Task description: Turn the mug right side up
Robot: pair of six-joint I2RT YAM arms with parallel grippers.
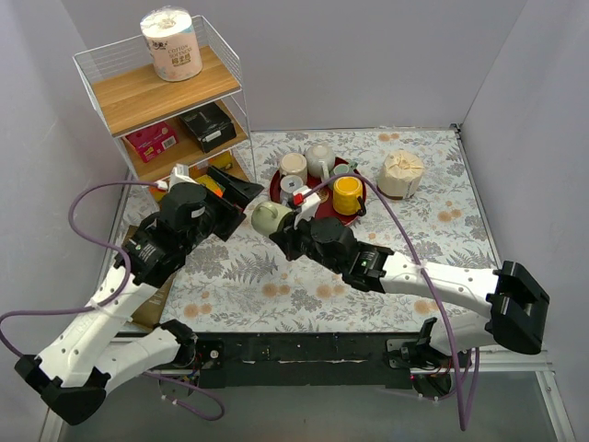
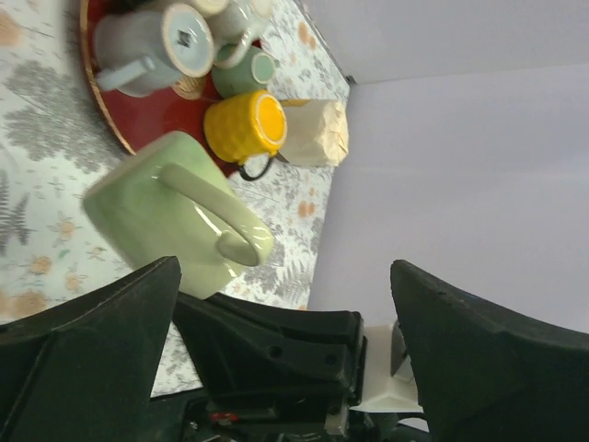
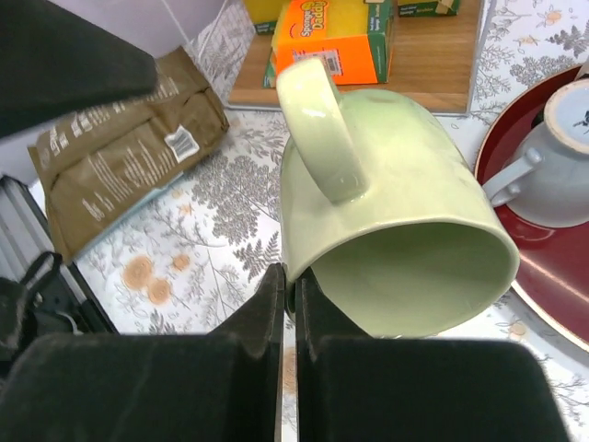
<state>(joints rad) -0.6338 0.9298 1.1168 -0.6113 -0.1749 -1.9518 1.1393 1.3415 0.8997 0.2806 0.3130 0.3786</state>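
Note:
A pale green mug (image 1: pixel 268 217) lies tilted on its side in the air, held by its rim. In the right wrist view the mug (image 3: pixel 386 212) has its handle up and its mouth toward the camera. My right gripper (image 3: pixel 289 281) is shut on the mug's rim wall, one finger inside and one outside; it shows in the top view (image 1: pixel 287 232) too. My left gripper (image 1: pixel 241 195) is open and empty, just left of the mug. In the left wrist view the mug (image 2: pixel 156 212) hangs ahead of the wide-apart fingers (image 2: pixel 101 322).
A red tray (image 1: pixel 352 215) behind the mug holds several cups, one yellow (image 1: pixel 347 193). A wire shelf (image 1: pixel 166 101) with a paper roll and boxes stands at the back left. A brown bag (image 3: pixel 110 138) lies at the left. A paper-wrapped bundle (image 1: pixel 401 173) sits at the back right.

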